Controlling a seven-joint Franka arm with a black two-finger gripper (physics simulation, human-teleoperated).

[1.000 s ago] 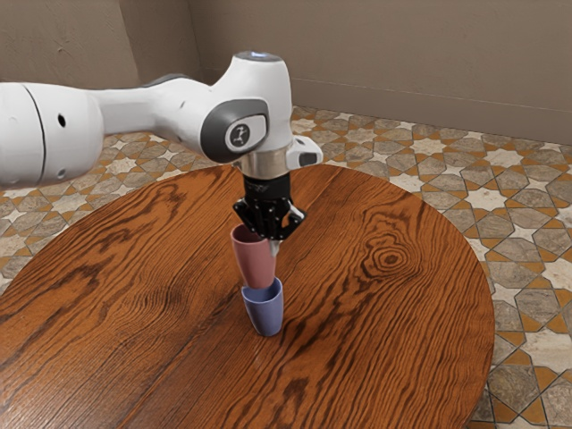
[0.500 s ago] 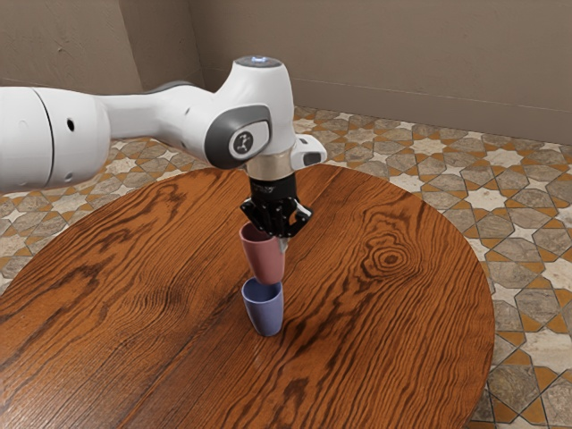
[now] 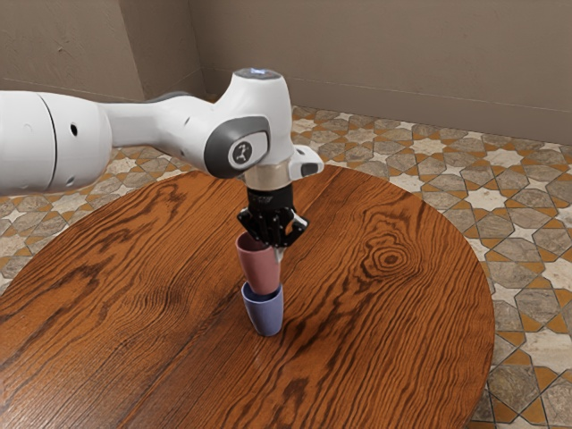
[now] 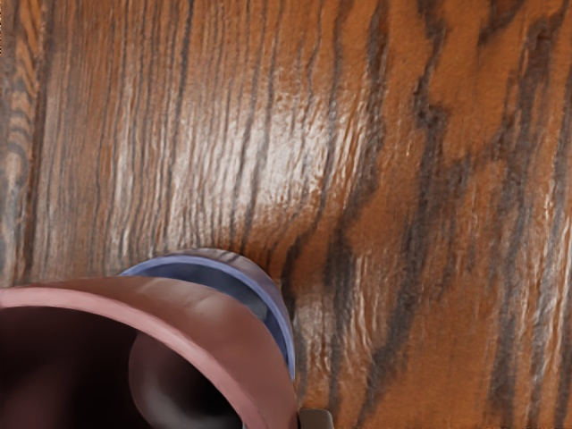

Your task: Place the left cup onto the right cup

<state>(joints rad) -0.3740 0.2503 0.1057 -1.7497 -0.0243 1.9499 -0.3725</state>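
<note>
Gripper (image 3: 271,239) clamped on pink cup (image 3: 259,268) rim. Cup's base sits inside blue cup (image 3: 264,315), directly at its 6 o'clock, on wooden table (image 3: 402,340).

Ext cam side-on, high, wide over table (image 3: 402,340); wrist cam close, facing down; shared: table, pink cup (image 3: 260,268)

The black gripper (image 3: 273,245), pointing down from the white arm (image 3: 134,125), clamps the rim of the slightly tilted pink cup (image 3: 258,271), whose base sits inside the mouth of the upright blue cup (image 3: 264,313) standing on the round wooden table (image 3: 402,340).
</note>
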